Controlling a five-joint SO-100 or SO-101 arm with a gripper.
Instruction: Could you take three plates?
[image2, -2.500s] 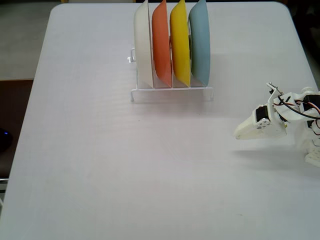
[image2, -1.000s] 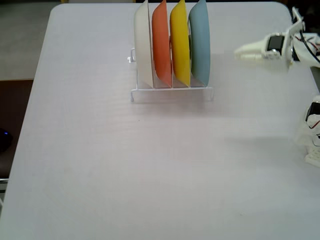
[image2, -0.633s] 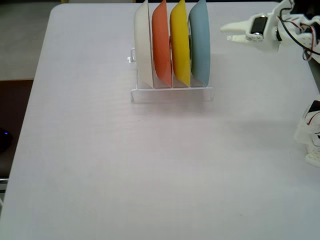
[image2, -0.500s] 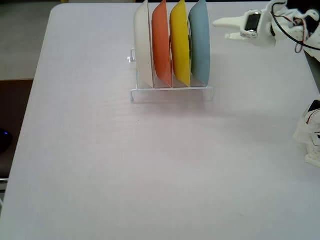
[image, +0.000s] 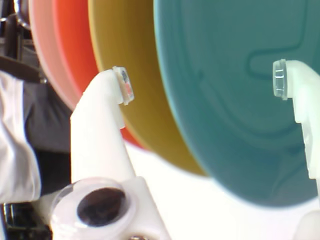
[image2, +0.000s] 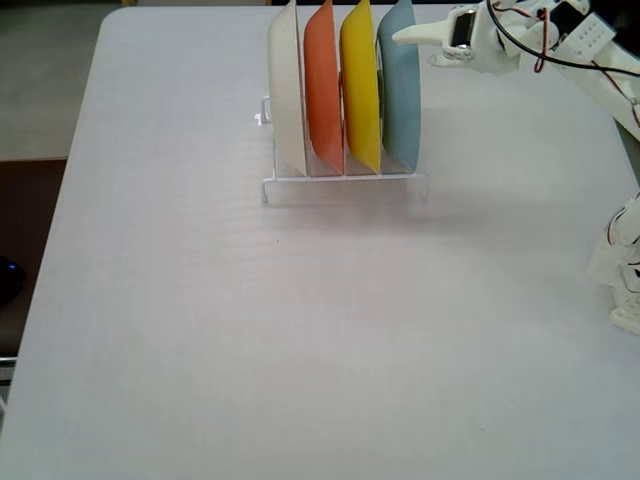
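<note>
Three plates stand on edge in a white wire rack (image2: 345, 185) near the top centre of the fixed view: the orange plate (image2: 322, 90), the yellow plate (image2: 359, 85) and the light blue plate (image2: 402, 90), in that order from left to right. Left of the orange one, in the rack's leftmost slot, stands a cream-white plate (image2: 287, 90), so all four sit side by side, close together and slightly tilted. The rack rests on a pale table (image2: 300, 330) that fills most of the frame.

At the upper right of the fixed view the white gripper (image2: 410, 35) reaches in from the right, its tip at the upper rim of the light blue plate. In the wrist view the light blue plate (image: 235, 95) fills the centre and right, with the yellow plate (image: 120, 40) and orange plate (image: 72, 40) behind it toward the left. The claw is spread apart and holds nothing: one fingertip (image: 123, 85) lies in front of the yellow plate, the other (image: 281, 77) in front of the blue plate's face at the right edge. Whether either touches a plate cannot be told.

The arm's base (image2: 622, 270) stands at the right edge of the fixed view, well apart from the rack.
</note>
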